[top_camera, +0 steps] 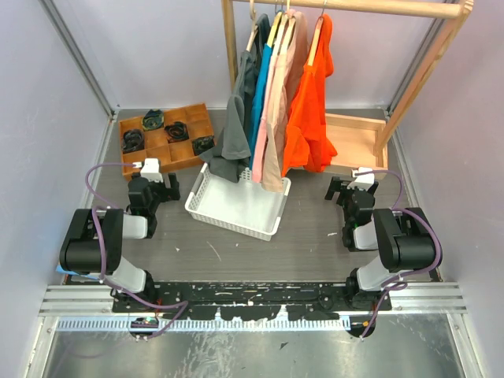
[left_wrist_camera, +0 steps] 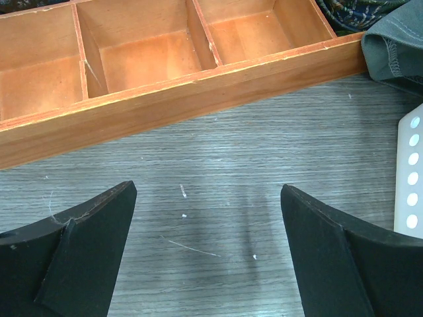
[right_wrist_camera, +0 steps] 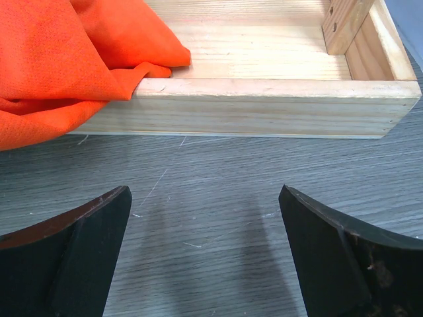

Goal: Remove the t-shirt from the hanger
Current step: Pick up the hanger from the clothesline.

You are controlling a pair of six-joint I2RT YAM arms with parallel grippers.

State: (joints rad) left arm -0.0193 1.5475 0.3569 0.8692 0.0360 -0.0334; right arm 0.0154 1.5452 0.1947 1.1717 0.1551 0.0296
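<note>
Several t-shirts hang on wooden hangers [top_camera: 316, 35] from a wooden rail [top_camera: 370, 7] at the back: dark grey [top_camera: 231, 135], blue [top_camera: 261, 87], beige-pink [top_camera: 276, 130] and orange [top_camera: 307, 110]. The orange t-shirt's hem [right_wrist_camera: 66, 59] drapes over the rack's base edge in the right wrist view. My left gripper [top_camera: 157, 181] [left_wrist_camera: 208, 187] rests low over the table, open and empty. Right of the rack's front, the right gripper [top_camera: 346, 186] [right_wrist_camera: 205, 190] is also open and empty. Both grippers are off to the sides of the shirts.
A white perforated basket [top_camera: 236, 209] [left_wrist_camera: 412, 178] sits under the shirts. A compartmented wooden tray [top_camera: 189, 118] [left_wrist_camera: 198, 89] with dark items lies back left. The rack's wooden base box [top_camera: 354, 142] [right_wrist_camera: 264, 105] and its upright post [top_camera: 417, 79] stand back right.
</note>
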